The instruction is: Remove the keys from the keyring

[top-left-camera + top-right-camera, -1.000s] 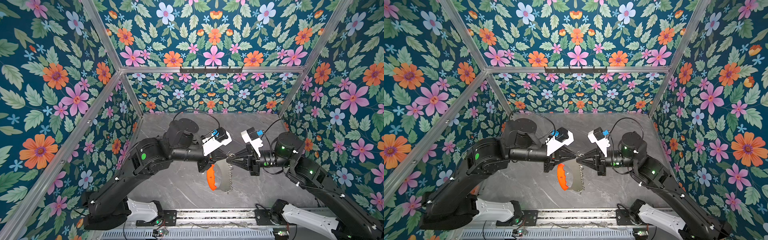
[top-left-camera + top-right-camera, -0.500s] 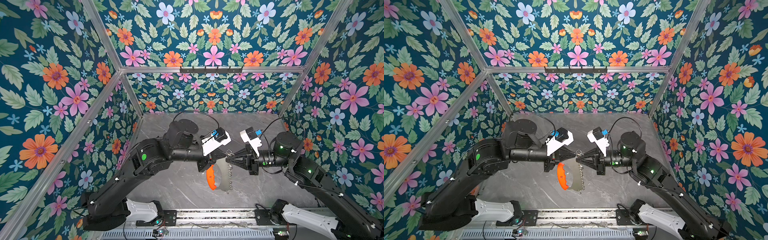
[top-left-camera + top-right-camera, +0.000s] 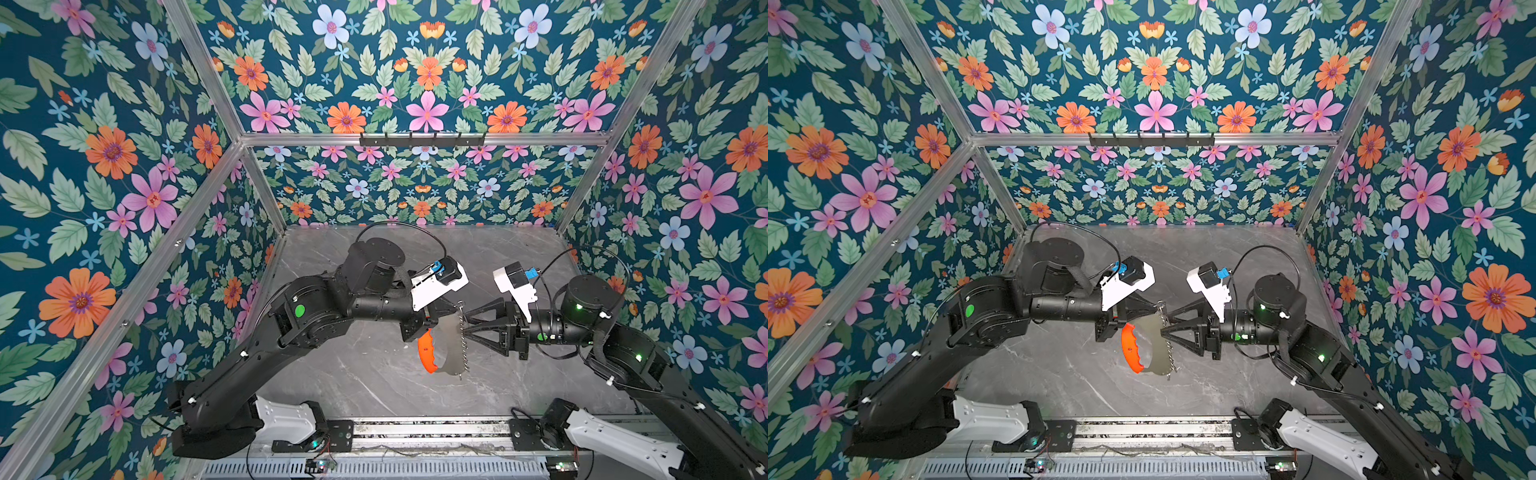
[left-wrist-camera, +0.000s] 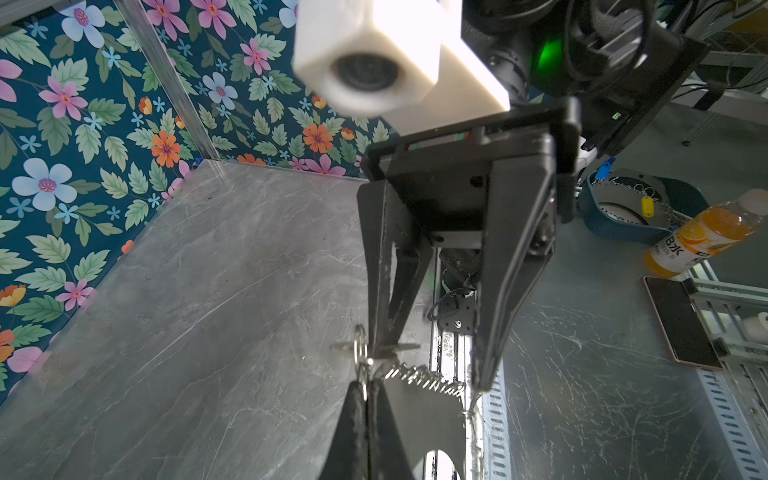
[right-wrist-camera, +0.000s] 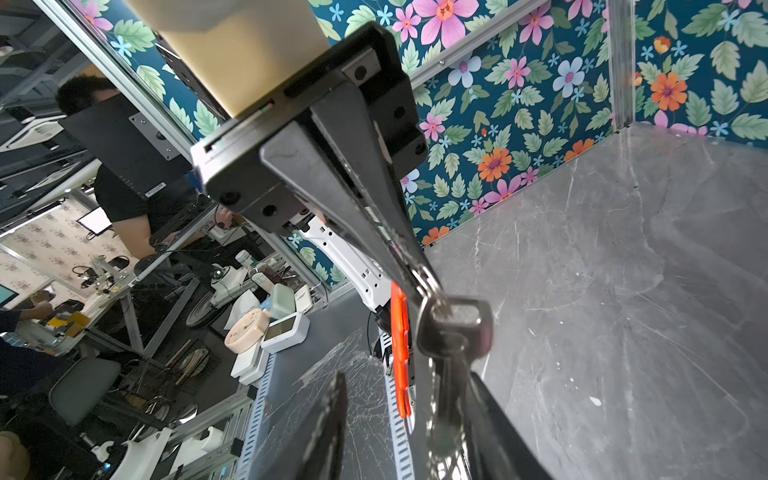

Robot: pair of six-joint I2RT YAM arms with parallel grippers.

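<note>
**Top views.** The left gripper (image 3: 453, 309) is clamped on the upper end of the keyring (image 3: 449, 349), a flat grey metal crescent plate with a red curved inner strip and a fringe of small silver loops. The keyring hangs from the left gripper, clear of the grey marbled tabletop (image 3: 365, 382) beneath. The right gripper (image 3: 464, 323) meets the left gripper tip to tip, with its two black fingers spread apart at the looped edge just below the left gripper's hold. In both top views the layout is the same: left gripper (image 3: 1156, 309), keyring (image 3: 1152, 347), right gripper (image 3: 1165, 323). The key is too small to make out here.

**Left wrist view.** The fingers of the left gripper (image 4: 366, 384) are pressed together on a loop at the end of the keyring (image 4: 424, 411). Opposite, the right gripper (image 4: 432, 370) stands with its jaws apart. The key (image 4: 405, 345), a tiny silver-grey metal piece seen edge-on, lies just beyond the left gripper's tip at one right finger. Whether they touch cannot be told.

**Right wrist view.** The closed tip of the left gripper (image 5: 424, 282) pinches a silver loop. The key (image 5: 457, 324) hangs directly under that tip with its darker head uppermost. The fingers of the right gripper (image 5: 405, 376) are spread, with the key just beside one of them and not pinched. The keyring (image 5: 400, 332) shows its red strip edge-on beside the left gripper's tip.
</note>
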